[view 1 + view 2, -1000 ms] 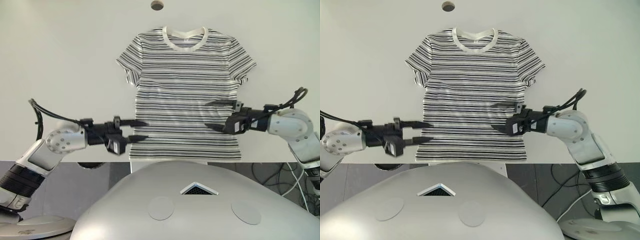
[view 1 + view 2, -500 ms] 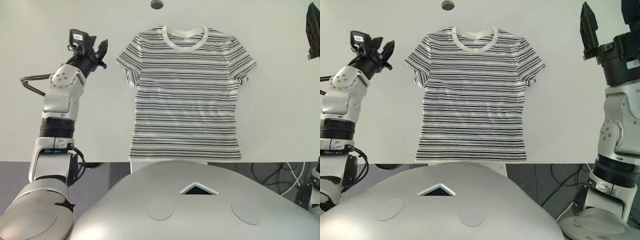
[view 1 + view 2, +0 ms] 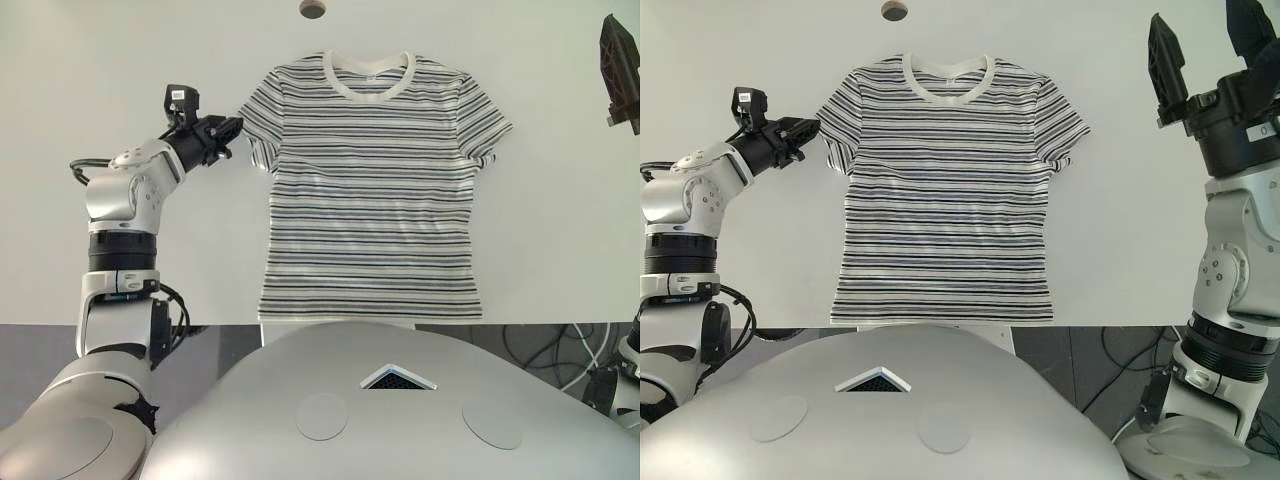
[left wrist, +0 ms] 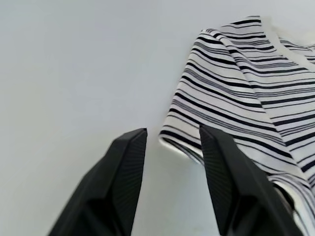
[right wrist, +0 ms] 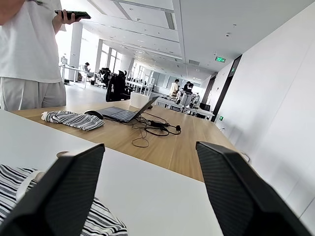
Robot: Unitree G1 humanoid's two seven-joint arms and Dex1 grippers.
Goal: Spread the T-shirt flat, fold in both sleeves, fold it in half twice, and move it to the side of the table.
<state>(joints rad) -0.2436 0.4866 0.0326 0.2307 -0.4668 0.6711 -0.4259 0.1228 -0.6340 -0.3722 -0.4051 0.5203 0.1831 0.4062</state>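
The striped T-shirt (image 3: 372, 190) lies spread flat on the white table (image 3: 560, 230), with its collar at the far side and both sleeves out. My left gripper (image 3: 228, 132) is open and sits low at the tip of the shirt's left sleeve (image 4: 221, 113). In the left wrist view the sleeve's hem lies just beyond the left gripper (image 4: 172, 132), between the two fingertips. My right gripper (image 3: 1205, 35) is open and held high off the table to the right of the shirt, fingers pointing level toward the far side, with nothing between them.
A round grey grommet (image 3: 313, 9) sits at the table's far edge beyond the collar. The table's near edge runs just below the shirt's hem. Bare tabletop lies on both sides of the shirt. Behind, a wooden desk (image 5: 147, 147) holds a laptop.
Both grippers left the shirt's lower body and moved out to the sides, the right one rising. Over the last half second the left gripper dropped toward the left sleeve. The shirt has not moved.
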